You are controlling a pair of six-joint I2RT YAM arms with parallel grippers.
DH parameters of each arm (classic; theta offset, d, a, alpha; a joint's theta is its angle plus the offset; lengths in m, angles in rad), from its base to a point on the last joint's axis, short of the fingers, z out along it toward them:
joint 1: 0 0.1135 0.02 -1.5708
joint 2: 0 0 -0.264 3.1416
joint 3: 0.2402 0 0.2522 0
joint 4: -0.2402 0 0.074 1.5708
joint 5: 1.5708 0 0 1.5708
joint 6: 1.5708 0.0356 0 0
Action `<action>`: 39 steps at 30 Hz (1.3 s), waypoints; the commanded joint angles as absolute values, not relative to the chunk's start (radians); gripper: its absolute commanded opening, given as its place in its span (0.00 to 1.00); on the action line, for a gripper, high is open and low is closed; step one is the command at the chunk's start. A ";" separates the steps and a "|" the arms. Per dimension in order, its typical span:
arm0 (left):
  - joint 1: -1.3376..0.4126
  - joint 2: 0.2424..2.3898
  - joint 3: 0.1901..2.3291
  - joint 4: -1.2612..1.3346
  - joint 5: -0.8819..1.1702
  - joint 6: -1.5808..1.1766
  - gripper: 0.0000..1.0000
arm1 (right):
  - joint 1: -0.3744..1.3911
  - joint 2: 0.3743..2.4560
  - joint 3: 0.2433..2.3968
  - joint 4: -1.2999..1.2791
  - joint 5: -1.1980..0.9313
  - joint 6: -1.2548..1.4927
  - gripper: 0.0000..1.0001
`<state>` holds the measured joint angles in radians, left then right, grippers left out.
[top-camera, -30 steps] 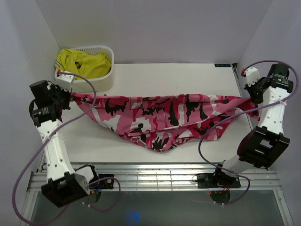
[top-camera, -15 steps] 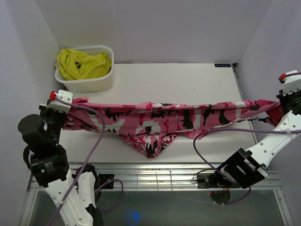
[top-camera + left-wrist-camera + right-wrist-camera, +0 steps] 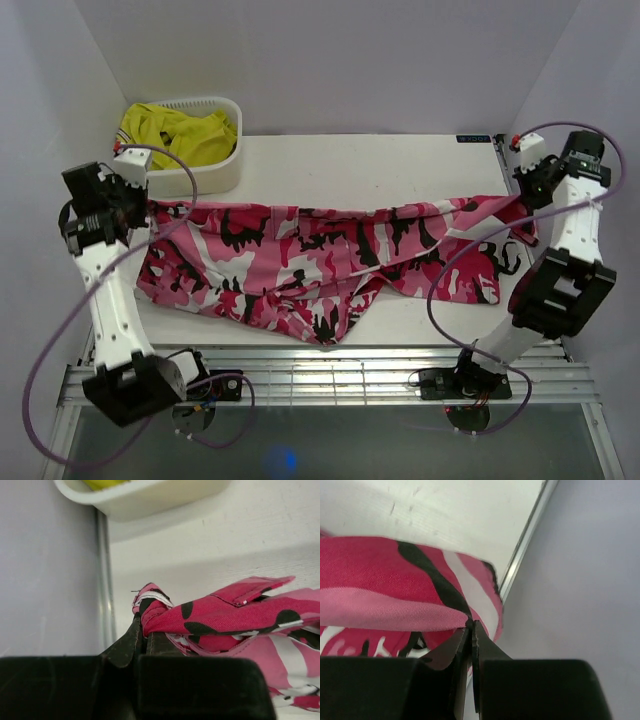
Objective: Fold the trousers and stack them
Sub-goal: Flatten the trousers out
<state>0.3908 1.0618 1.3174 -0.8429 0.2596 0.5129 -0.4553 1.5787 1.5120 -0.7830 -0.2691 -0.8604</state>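
The trousers (image 3: 300, 260), in pink, white, dark red and black camouflage, stretch across the table from left to right, sagging onto it in the middle. My left gripper (image 3: 150, 207) is shut on their left end (image 3: 155, 611), by the table's left edge. My right gripper (image 3: 522, 197) is shut on their right end (image 3: 420, 595), close to the table's right edge. In both wrist views the cloth is pinched between closed jaws.
A white basket (image 3: 205, 172) with a plain yellow garment (image 3: 180, 135) stands at the back left, just behind my left gripper. The basket's wall (image 3: 150, 497) also shows in the left wrist view. Purple walls close in on the left and right. A metal rail (image 3: 330, 375) runs along the near edge.
Both grippers have swung back away from the near edge and lowered with the trousers; the cloth, pulled taut in the air half a second ago, now lies slacker and spread on the table.
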 commanded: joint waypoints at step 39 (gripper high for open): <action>0.466 1.259 0.929 -1.062 0.442 1.338 0.98 | -0.219 1.336 0.803 -0.908 -0.081 -1.256 0.95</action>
